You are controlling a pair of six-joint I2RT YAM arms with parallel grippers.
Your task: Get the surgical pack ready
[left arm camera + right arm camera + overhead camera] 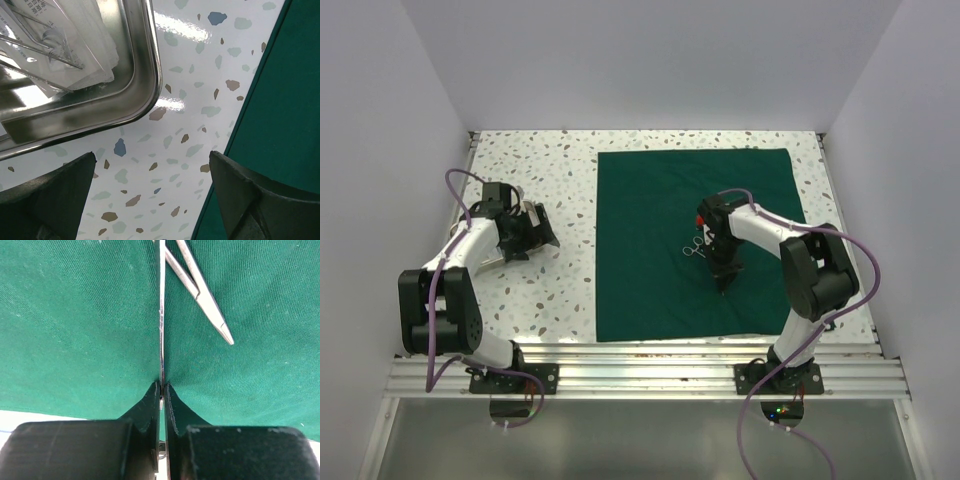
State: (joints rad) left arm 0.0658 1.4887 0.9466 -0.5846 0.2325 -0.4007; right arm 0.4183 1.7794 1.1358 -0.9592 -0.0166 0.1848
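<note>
The surgical pack, a dark green drape (pixel 650 240), lies spread flat on the right half of the table; it also shows in the left wrist view (pixel 280 125) and fills the right wrist view (pixel 75 315). My right gripper (pixel 722 272) is over its middle, shut on a thin steel instrument (pixel 161 315) seen edge-on. A second steel instrument (pixel 200 290) lies on the drape just beside it. Its ring handles (pixel 694 246) show from above. My left gripper (pixel 152 160) is open and empty over bare table between the steel tray (pixel 150 75) and the drape's left edge.
The tray (pixel 488 262) sits at the left of the speckled table (pixel 560 290) and holds clear packets with white gauze (pixel 60 45). White walls close in the table on three sides. An aluminium rail (pixel 640 375) runs along the near edge.
</note>
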